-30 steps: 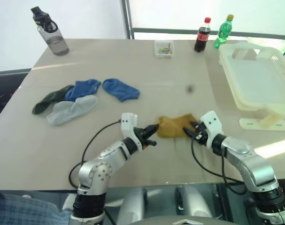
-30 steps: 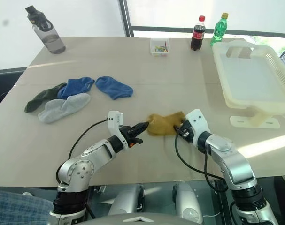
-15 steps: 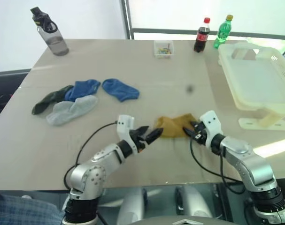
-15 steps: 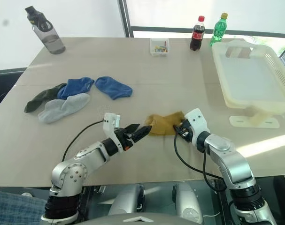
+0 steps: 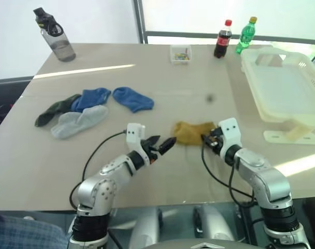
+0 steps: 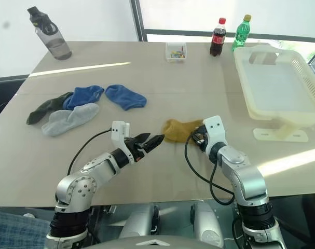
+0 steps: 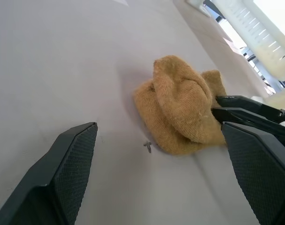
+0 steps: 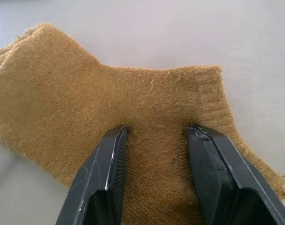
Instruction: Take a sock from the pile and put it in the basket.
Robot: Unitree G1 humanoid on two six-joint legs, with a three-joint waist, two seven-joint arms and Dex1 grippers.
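A mustard-yellow sock (image 5: pixel 191 133) lies bunched on the table near its front edge, apart from the pile (image 5: pixel 90 106) of blue, grey and dark green socks at the left. My left gripper (image 5: pixel 165 142) is open just left of the sock, not touching it. My right gripper (image 8: pixel 156 126) has its fingers partly apart, tips resting on the sock's cuff end, and the fabric lies flat between them. The basket (image 5: pixel 249 65) stands at the far right.
A grey water bottle (image 5: pixel 56 36) stands at the back left. At the back are a small clear box (image 5: pixel 181 53), a cola bottle (image 5: pixel 223 39) and a green bottle (image 5: pixel 246 35). The basket rests on a white stand (image 5: pixel 292 136).
My left gripper opened, let go of the sock's left end and drew back slightly. The sock shifted slightly toward the back of the table.
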